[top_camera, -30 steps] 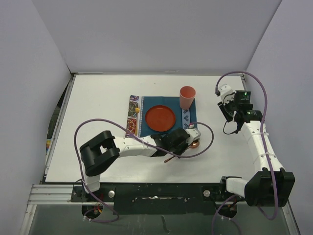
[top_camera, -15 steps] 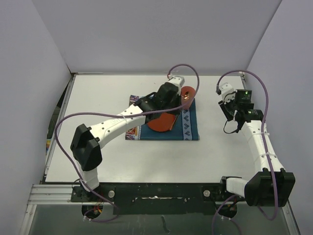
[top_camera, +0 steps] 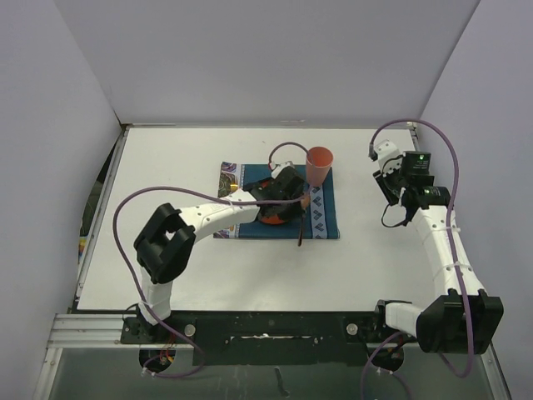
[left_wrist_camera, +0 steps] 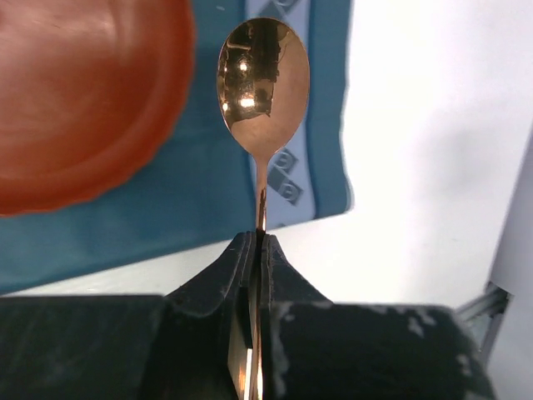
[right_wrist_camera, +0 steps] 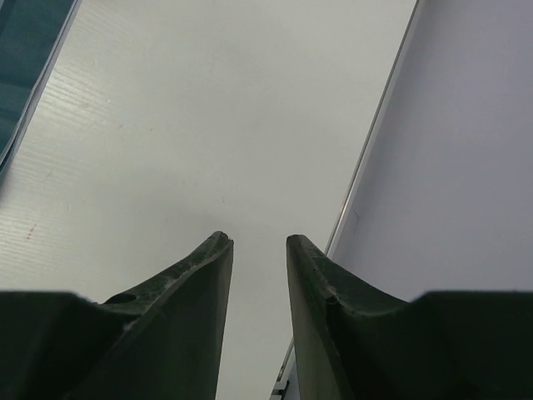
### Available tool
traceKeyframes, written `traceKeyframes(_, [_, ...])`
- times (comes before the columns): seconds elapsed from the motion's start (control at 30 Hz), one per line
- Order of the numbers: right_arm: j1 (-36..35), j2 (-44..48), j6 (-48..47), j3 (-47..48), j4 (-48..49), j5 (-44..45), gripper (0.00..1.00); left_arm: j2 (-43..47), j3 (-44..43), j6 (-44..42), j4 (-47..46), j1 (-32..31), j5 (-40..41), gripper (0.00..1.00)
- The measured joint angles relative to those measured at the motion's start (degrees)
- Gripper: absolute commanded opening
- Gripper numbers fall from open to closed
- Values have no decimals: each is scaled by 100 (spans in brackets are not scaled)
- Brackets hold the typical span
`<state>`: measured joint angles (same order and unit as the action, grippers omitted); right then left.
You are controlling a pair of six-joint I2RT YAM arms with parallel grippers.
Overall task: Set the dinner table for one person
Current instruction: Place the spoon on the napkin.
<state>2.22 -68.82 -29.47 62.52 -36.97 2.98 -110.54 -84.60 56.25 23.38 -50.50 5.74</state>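
My left gripper [top_camera: 302, 202] is over the right part of the teal placemat [top_camera: 326, 218] and is shut on the handle of a copper spoon [top_camera: 301, 227]. In the left wrist view the fingers [left_wrist_camera: 279, 267] pinch the handle. The spoon's bowl [left_wrist_camera: 262, 79] sticks out above the placemat's patterned right band [left_wrist_camera: 287, 187]. The red plate [left_wrist_camera: 75, 100] lies on the placemat to the left, mostly hidden under my arm in the top view. A salmon cup [top_camera: 319, 165] stands upright at the placemat's far right corner. My right gripper [right_wrist_camera: 258, 242] is open and empty above the white dinner table [top_camera: 166, 167].
The right arm [top_camera: 433, 225] stands along the table's right edge, near the right wall [right_wrist_camera: 466, 167]. A purple cable [top_camera: 166, 196] loops over the left arm. Walls close in the table at the back and both sides.
The left gripper was at the spoon on the table near the placemat's near right corner. It swung far over the cup, then came back over the plate holding the spoon. The right arm stayed.
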Motion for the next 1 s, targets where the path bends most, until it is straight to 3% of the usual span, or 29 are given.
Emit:
traceKeyframes(0.2, [0, 101, -11, -122, -4, -2, 34, -17, -457, 527, -17, -302, 2, 0])
traceKeyframes(0.5, [0, 109, -9, -153, -94, -68, 34, -358, -372, 1266, -140, -256, 166, 0])
traceKeyframes(1.0, [0, 205, -37, -323, -133, -107, 34, -1436, -1405, 1054, 94, -184, 308, 0])
